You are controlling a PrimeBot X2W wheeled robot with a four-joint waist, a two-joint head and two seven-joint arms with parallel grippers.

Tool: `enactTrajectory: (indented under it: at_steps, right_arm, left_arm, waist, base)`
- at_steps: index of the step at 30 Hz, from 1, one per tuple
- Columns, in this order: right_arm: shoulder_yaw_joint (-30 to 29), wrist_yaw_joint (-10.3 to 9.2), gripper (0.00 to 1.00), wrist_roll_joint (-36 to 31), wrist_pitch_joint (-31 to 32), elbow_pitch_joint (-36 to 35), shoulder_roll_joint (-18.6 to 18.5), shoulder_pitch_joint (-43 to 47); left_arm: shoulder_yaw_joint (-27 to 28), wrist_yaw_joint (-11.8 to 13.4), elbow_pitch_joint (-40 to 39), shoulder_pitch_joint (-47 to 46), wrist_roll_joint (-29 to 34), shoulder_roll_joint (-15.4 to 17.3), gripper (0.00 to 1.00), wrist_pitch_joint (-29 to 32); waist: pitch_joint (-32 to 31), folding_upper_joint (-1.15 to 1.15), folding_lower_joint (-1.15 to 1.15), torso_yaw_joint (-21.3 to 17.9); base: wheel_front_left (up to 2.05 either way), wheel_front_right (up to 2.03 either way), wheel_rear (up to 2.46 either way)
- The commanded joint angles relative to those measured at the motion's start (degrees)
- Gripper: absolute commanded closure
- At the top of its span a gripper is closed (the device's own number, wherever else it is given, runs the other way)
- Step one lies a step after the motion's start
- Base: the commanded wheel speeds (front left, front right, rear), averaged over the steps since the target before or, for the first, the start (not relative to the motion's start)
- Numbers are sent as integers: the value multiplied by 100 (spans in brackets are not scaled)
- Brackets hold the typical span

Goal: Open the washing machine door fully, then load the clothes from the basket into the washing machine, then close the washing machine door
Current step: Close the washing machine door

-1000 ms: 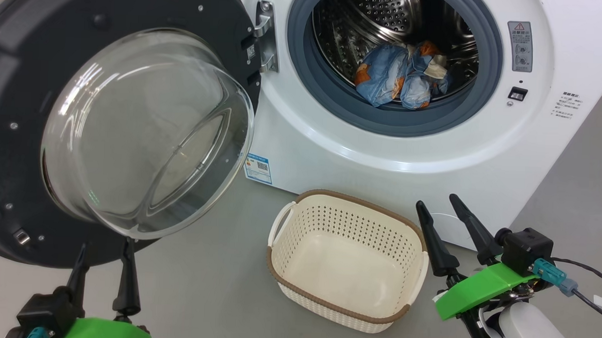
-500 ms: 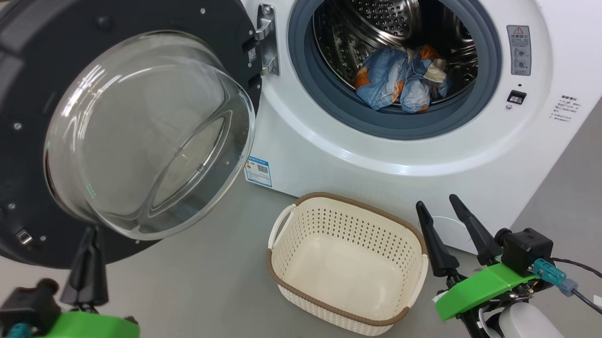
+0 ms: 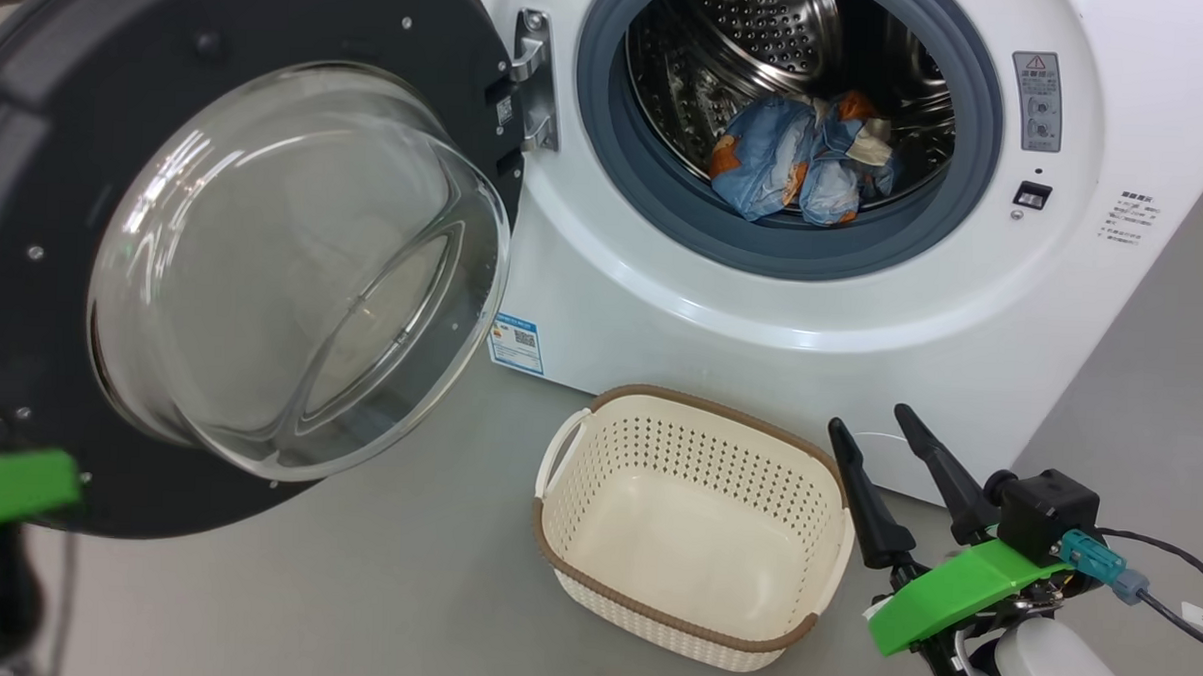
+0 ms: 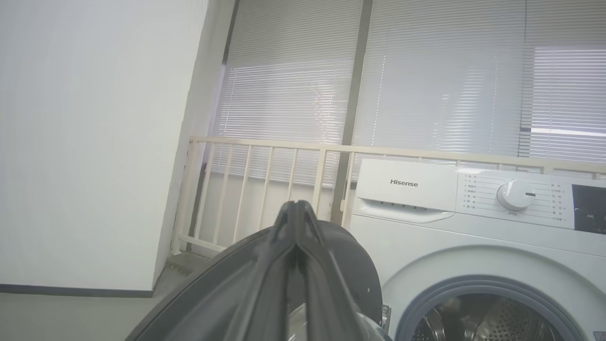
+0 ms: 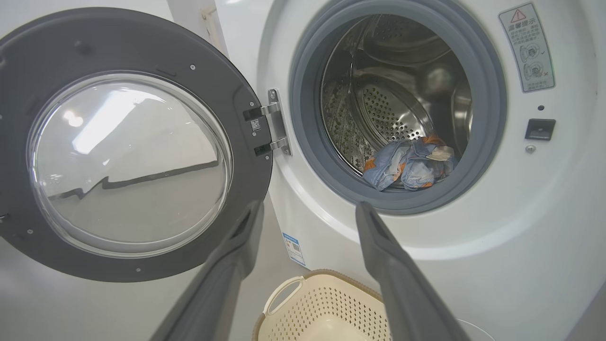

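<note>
Head view: the door (image 3: pixel 294 267) hangs wide open, the clothes (image 3: pixel 803 160) lie in the drum (image 3: pixel 772 29) of the washing machine (image 3: pixel 662 310), and the basket (image 3: pixel 698 451) sits empty just beside it. The right gripper (image 3: pixel 871 419) is spread, holding nothing, near the basket. A careless swing could knock it.

Left wrist view: the left gripper (image 4: pixel 296 210) is closed, just beside the door's edge. The view is mostly clear. We judge that a glancing push could slip and leave the door unlatched.

Right wrist view: the clothes sit close to the grey seal (image 5: pixel 490 118), so they could get pinched on closing.

Light blue, orange-printed clothes (image 3: pixel 803 160); cream perforated basket (image 3: pixel 693 451), brown rim
</note>
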Motion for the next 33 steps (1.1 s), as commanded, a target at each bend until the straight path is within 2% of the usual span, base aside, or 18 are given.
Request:
enactTrajectory:
  at_steps: [1, 4, 8, 11, 16, 28, 33]
  right_arm:
    - [148, 32, 0, 49, -46, -121, -54, -61]
    - [181, 32, 0, 52, -46, -116, -74, -86]
    - [209, 32, 0, 52, -46, -112, -96, -124]
    - [216, 32, 0, 45, -46, -112, -112, -148]
    - [222, 32, 0, 43, -46, -107, -161, -171]
    - [285, 32, 0, 52, -46, -105, -261, -181]
    - [317, 32, 0, 65, -46, -92, -307, -179]
  left_arm:
    - [314, -51, -233, -379, -172, 283, 100, 86]
    - [588, -73, -265, -701, -478, 471, 100, 222]
    - [1096, -49, 31, -1049, -1223, 532, 100, 429]
    - [1590, -36, 503, -1244, -1938, 573, 100, 634]
    - [2147, -114, 1540, -1461, -2652, 893, 100, 959]
    - [2939, -257, 4012, -1988, -3825, 1421, 100, 1607]
    - [3005, -359, 4776, -2116, -4014, 1606, 100, 1818]
  waist:
    - [17, 0, 0, -29]
    - [35, 0, 0, -97]
    - [65, 0, 0, -212]
    - [87, 0, 0, -313]
    - [116, 0, 0, -448]
    - [126, 0, 0, -652]
    - [135, 0, 0, -724]
  base:
    - [0, 0, 0]
    - [0, 0, 0]
    - [0, 0, 0]
    - [0, 0, 0]
    - [0, 0, 0]
    - [0, 0, 0]
    - [0, 0, 0]
